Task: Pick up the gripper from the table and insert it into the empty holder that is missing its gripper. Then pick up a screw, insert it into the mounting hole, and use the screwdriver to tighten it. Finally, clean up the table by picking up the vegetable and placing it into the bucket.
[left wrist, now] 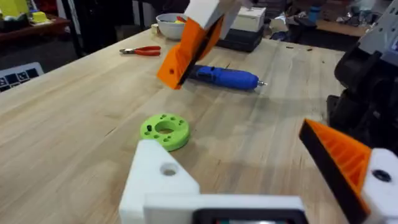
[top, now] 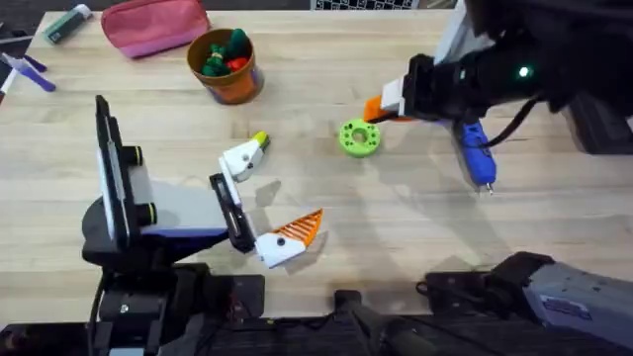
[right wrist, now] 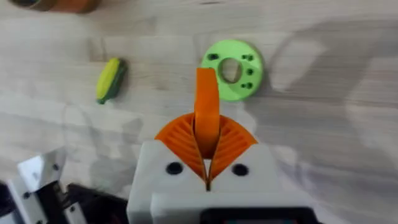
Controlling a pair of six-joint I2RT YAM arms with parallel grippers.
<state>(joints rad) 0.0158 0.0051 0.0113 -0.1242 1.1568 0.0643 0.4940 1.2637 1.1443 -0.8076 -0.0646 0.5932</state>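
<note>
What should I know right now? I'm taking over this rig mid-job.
Left tool: open. One side is the bare white plastic finger holder, with no wedge fitted yet.
Right tool: shut on the small orange plastic wedge, near the green plastic ring.
The blue pen-shaped screwdriver and the yellow-green toy corn lie on the light wooden table, outside the orange-brown bucket.
Done: wedge picked up.
Left: insert wedge, screw, tighten, bin corn.

Your right gripper (right wrist: 206,146) is hanging above the table's middle, pads clamping the orange wedge (right wrist: 206,106). Your left gripper (top: 265,203) is held well above the table, fingers spread.
</note>
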